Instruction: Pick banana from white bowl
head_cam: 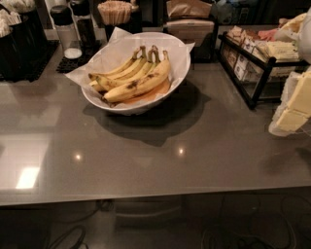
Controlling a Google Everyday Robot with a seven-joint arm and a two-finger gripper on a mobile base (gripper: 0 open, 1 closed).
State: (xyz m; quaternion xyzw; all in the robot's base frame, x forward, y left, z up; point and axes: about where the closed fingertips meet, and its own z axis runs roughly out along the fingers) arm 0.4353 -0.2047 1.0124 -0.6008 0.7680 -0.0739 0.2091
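Note:
A bunch of several yellow bananas (136, 78) with brown spots lies in the white bowl (133, 108), which is lined with crinkled white paper (112, 51). The bowl stands on the grey counter (146, 155), at the back and left of centre. The banana stems point to the back right. My gripper (293, 108) shows as a pale, cream-coloured shape at the right edge of the view, above the counter. It is well to the right of the bowl and touches nothing.
A black wire rack (252, 63) with packets stands at the back right. A napkin dispenser (190, 29) is behind the bowl. Clear shakers (65, 29) on a black mat, a stirrer holder (115, 12) and dark containers (19, 44) line the back left.

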